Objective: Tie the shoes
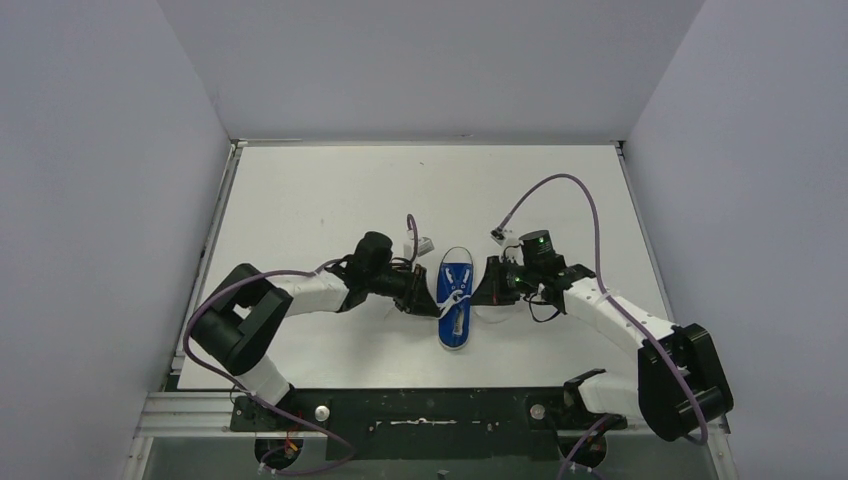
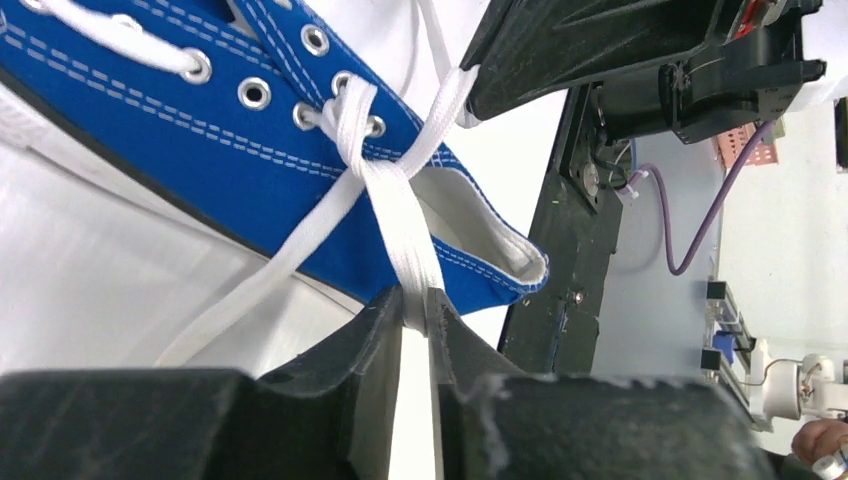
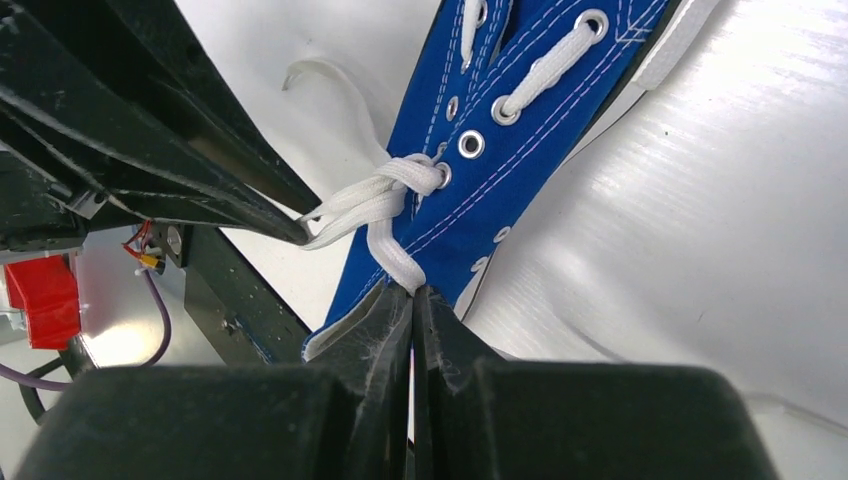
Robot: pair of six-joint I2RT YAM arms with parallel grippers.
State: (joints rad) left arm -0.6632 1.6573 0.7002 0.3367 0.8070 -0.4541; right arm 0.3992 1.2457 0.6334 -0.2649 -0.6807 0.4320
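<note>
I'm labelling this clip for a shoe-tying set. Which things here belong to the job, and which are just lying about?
Part of the job: sneaker, white laces, left pincer, right pincer (each shut on a lace).
Just there: table, purple cables, black base rail.

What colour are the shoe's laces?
White. The laces show best in the left wrist view, against the blue shoe.
</note>
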